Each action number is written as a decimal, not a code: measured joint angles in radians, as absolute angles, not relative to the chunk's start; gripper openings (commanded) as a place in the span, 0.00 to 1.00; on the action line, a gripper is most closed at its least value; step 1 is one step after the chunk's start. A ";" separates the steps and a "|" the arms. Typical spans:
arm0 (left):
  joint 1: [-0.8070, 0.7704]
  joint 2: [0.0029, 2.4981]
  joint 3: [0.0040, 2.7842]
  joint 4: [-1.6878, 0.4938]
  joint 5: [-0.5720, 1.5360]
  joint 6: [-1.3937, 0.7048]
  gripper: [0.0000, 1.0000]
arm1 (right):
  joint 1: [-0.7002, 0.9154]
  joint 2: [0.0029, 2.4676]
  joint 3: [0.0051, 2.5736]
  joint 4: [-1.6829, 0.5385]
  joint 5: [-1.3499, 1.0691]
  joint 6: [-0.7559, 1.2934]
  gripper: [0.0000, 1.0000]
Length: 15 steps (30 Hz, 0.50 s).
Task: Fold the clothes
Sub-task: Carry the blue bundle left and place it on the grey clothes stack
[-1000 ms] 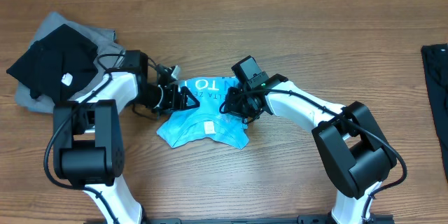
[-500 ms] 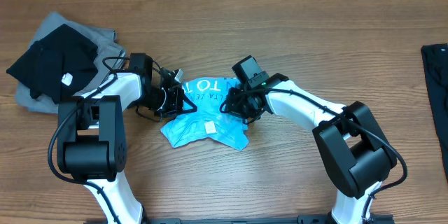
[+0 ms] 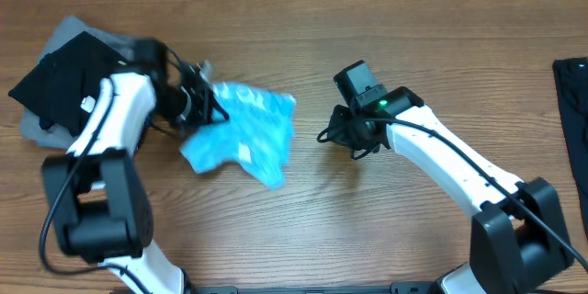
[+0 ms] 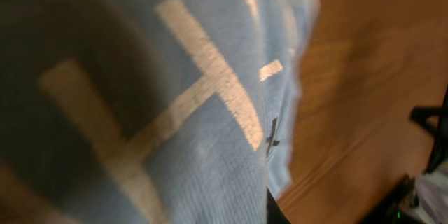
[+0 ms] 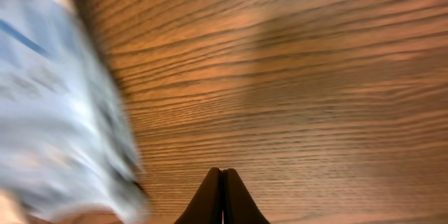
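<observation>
The sky-blue T-shirt (image 3: pixel 243 129) is seen lifted off the tabletop (image 3: pixel 386 28), one edge clenched in the left fingers (image 3: pixel 204 106). The right fingers (image 5: pixel 213 196) are pressed shut on nothing, well apart. In the left wrist view the fingers are hidden by blurred cloth.

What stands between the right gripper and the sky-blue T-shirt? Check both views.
Nothing visible: only bare wooden table separates the right gripper, jaws shut and empty, from the light sky-blue T-shirt.
</observation>
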<state>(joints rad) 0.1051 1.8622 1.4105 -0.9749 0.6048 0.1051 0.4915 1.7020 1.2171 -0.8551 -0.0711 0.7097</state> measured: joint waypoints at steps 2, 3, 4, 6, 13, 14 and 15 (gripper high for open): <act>0.128 1.838 1.479 -0.980 0.601 0.105 0.04 | 0.491 1.700 1.217 -0.864 -0.066 0.709 0.04; 0.139 1.831 1.513 -0.982 0.599 0.105 0.04 | 0.492 1.700 1.217 -0.867 -0.064 0.709 0.04; 0.150 1.827 1.545 -0.983 0.597 0.105 0.04 | 0.492 1.700 1.217 -0.868 -0.062 0.710 0.04; 0.171 1.825 1.602 -0.984 0.595 0.105 0.04 | 0.492 1.700 1.217 -0.868 -0.061 0.710 0.04; 0.250 1.825 1.769 -0.964 0.552 0.108 0.04 | 0.492 1.700 1.217 -0.879 -0.059 0.710 0.04; 0.268 1.825 1.785 -0.955 0.548 0.109 0.04 | 0.492 1.700 1.217 -0.883 -0.059 0.710 0.04; 0.287 1.825 1.800 -0.944 0.546 0.108 0.04 | 0.492 1.700 1.217 -0.886 -0.059 0.710 0.04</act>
